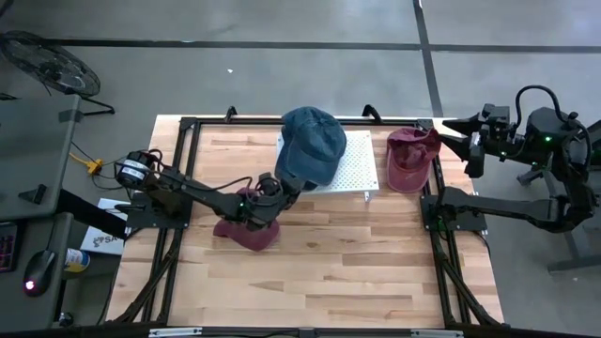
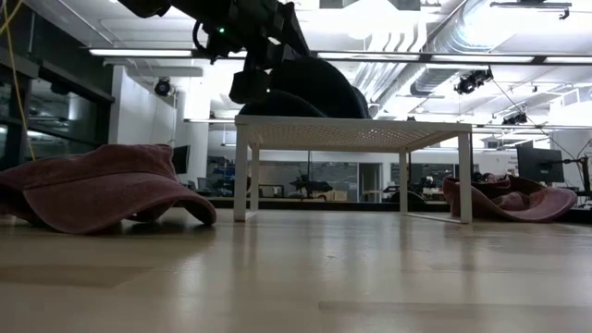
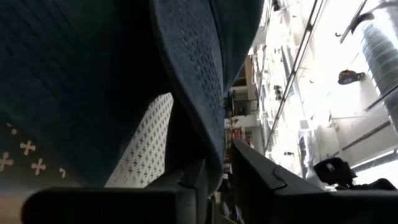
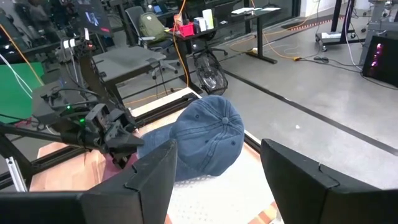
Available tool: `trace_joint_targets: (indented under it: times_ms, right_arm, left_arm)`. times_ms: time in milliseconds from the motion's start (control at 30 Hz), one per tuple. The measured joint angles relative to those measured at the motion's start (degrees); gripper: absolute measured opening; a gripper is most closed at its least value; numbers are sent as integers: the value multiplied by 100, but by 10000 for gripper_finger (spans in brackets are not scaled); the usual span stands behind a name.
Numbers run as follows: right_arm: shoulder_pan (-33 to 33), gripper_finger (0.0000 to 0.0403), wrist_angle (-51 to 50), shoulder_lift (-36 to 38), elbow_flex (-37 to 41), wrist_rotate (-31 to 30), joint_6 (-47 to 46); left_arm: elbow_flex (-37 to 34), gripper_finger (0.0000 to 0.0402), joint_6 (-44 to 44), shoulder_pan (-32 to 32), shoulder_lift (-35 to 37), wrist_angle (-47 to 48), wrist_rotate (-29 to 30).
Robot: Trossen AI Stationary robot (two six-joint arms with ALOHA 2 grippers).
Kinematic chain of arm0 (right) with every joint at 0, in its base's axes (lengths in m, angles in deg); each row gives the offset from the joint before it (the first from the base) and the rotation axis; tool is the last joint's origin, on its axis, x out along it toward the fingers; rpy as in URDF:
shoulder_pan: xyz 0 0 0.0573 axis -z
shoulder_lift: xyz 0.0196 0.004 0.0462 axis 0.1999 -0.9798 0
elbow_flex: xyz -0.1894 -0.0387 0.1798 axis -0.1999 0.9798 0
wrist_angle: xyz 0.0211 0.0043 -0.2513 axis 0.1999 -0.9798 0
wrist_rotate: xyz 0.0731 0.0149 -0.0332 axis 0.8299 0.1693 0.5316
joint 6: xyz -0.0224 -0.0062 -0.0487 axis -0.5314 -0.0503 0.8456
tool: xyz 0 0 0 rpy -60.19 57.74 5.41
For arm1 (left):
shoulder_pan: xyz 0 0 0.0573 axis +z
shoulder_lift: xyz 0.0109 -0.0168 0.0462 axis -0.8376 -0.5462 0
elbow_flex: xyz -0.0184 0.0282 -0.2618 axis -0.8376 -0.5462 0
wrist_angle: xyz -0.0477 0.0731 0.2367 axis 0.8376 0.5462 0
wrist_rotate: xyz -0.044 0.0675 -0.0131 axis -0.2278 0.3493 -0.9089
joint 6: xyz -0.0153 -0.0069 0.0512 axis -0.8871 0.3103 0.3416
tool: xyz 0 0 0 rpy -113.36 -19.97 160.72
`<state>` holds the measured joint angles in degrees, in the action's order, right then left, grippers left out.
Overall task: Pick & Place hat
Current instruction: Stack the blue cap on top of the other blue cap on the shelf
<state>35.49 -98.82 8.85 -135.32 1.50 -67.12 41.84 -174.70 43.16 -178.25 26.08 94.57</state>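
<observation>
Working on a wooden table (image 1: 329, 282), with a white perforated stand (image 1: 352, 164) at its far middle as the landmark. On top of the stand, toward its left half: a blue cap (image 1: 310, 141), crown up, brim hanging past the stand's left front edge. Just right of the stand, down on the table: a maroon cap (image 1: 408, 160). In front of the stand and to its left, under the left arm: a second maroon hat (image 1: 246, 230), flat on the wood. At the stand's left front corner, right at the blue cap's brim: the left gripper (image 1: 282, 181), brim running between its jaws in the wrist view; gripping or merely straddling, cannot tell. Well to the right of the stand, off the table edge: the right gripper (image 1: 467, 141), waiting, jaws spread wide and empty. Judged as the placing step for the blue cap, set down on the stand. Next called for: a clean let-go of the brim, then a retreat away from the stand without dragging the cap off.
</observation>
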Motion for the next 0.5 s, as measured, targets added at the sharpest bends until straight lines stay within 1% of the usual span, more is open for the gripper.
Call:
trace_joint_targets:
  times_ms: [267, 500]
  right_arm:
    - [1, 226, -20, 0, 0, 0, 56]
    - [0, 226, -20, 0, 0, 0, 60]
  left_arm:
    - [0, 120, 175, -18, 0, -7, -103]
    - [0, 139, 179, -16, 0, -64, -60]
